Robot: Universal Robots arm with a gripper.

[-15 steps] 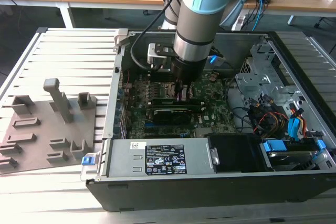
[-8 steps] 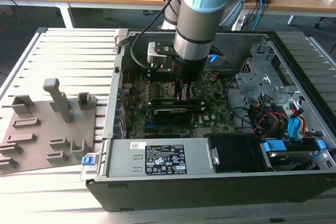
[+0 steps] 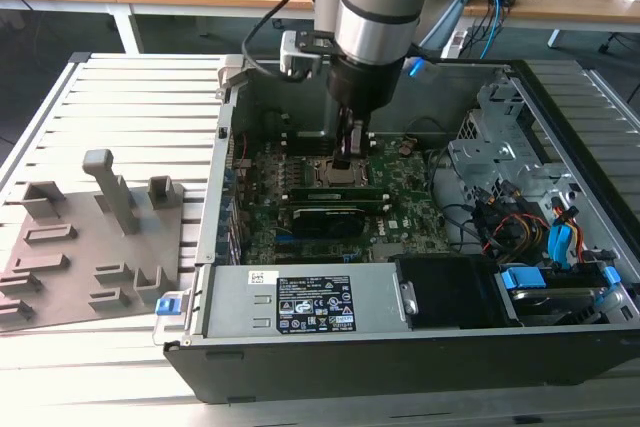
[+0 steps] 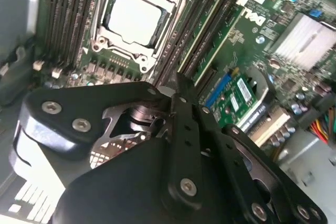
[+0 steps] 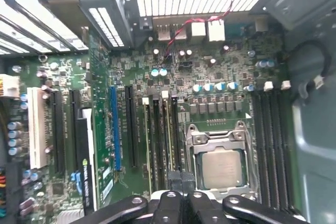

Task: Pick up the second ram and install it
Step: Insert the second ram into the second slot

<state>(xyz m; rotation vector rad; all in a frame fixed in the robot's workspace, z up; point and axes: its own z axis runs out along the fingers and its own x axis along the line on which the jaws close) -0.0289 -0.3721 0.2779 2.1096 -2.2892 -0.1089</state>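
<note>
Ram number two, a long thin green circuit-board stick (image 5: pixel 166 135), stands on its edge in a black slot of the large green motherboard (image 5: pixel 210 72), just beside the silver CPU socket (image 5: pixel 219 166). A second stick of the same kind sits in a slot one further away from the socket, with a bare slot between them. The near end of the task's stick runs in under the black pincer (image 5: pixel 181 182). The pincer's two tips are pressed together, with no gap visible between them in both wrist views. Whether the stick's top edge is nipped between the tips or only sits below them cannot be told.

In the second wrist view the pincer (image 4: pixel 176 85) ends right over the slot bank, beside the socket (image 4: pixel 137 17). On the socket's far side four dark memory slots (image 5: pixel 270 145) lie bare.

In the exterior view the pincer (image 3: pixel 343 157) reaches straight down into the open black computer case (image 3: pixel 400 357), roughly mid-board. There is free room around it above the board. The case's side wall stands toward the exterior view's left and a grey metal drive cage (image 3: pixel 500 137) toward its right, both well apart from the arm. The case rests on a slatted aluminium worktop (image 3: pixel 130 97), where a grey plastic fixture plate (image 3: pixel 60 247) lies off to that view's left.
</note>
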